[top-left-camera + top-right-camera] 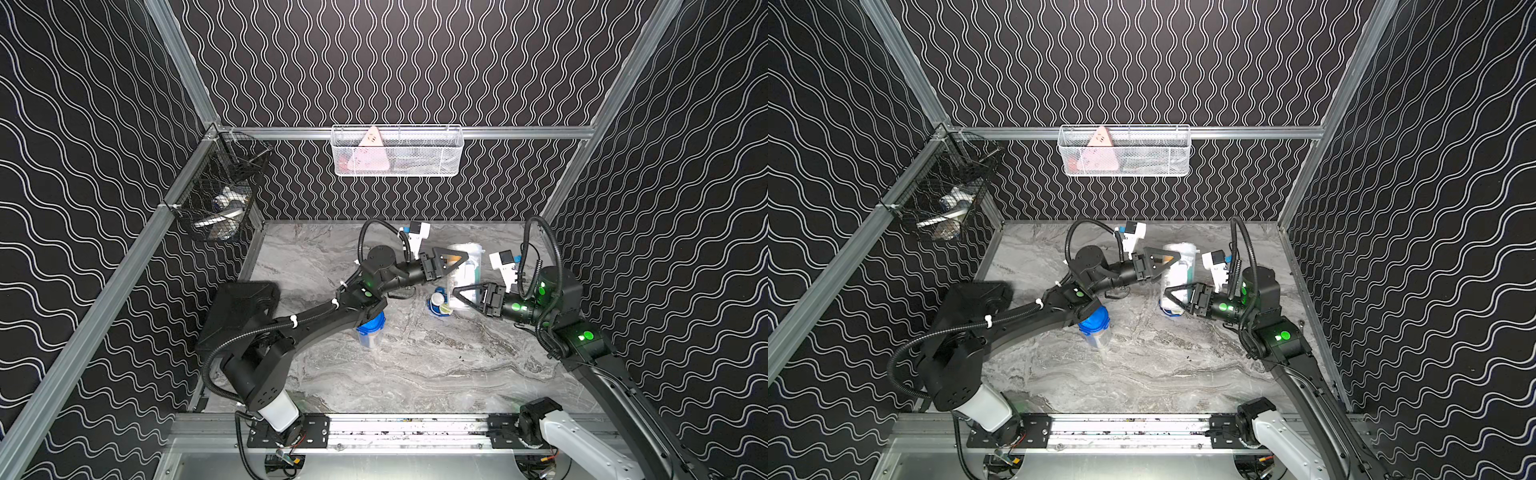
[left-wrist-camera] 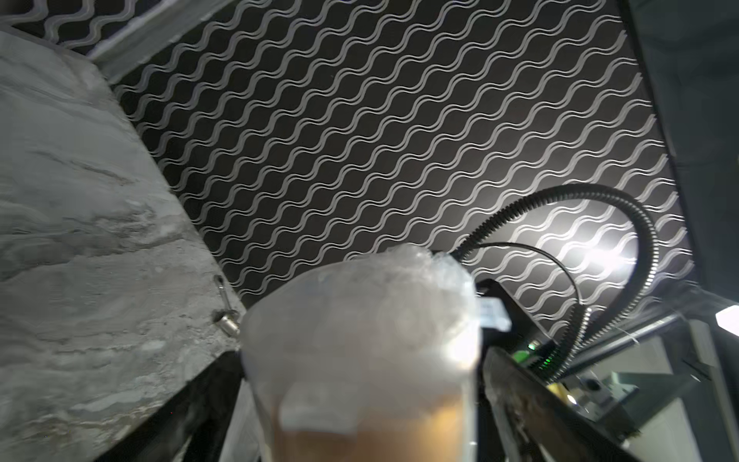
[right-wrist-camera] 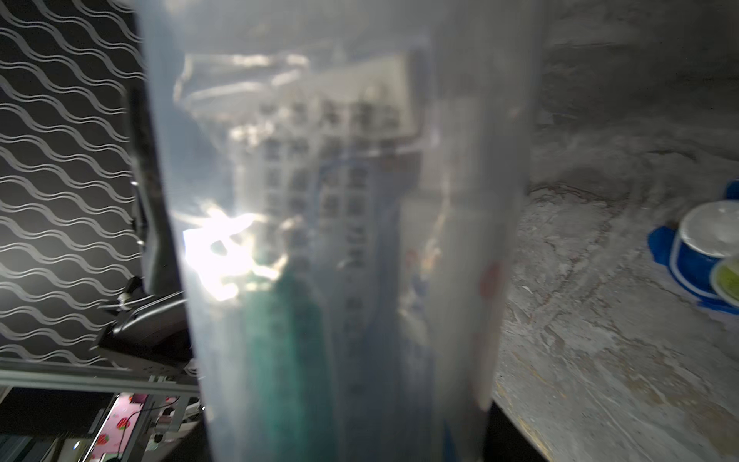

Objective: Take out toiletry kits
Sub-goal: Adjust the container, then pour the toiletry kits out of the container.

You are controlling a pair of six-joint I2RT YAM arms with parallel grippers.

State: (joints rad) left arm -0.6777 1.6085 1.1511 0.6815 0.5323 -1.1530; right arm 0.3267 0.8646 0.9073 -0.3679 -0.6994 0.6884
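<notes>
- Two cups out: capped cup on the surface (image 1: 415,365) under the left elbow, open cup (image 1: 471,253) held up between both hands, lid (image 1: 436,301) on the table below.
- Left hand (image 1: 457,261) spread loosely around it, right hand (image 1: 459,293) looks clamped. Risk: one grip on slick plastic, the cup pivots and its contents spill.

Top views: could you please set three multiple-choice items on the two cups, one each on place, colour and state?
1. Where does the lidded cup stand? A under the left arm; B in a wire basket; C on the black case.
2. Its lid is: A red; B blue; C green.
3. The second cup is: A upright, lidded; B held in the air, lid off; C crushed flat.
Key: A, the arm crosses above it; B, blue in both top views; B, its loose lid lies on the table below it.
</notes>
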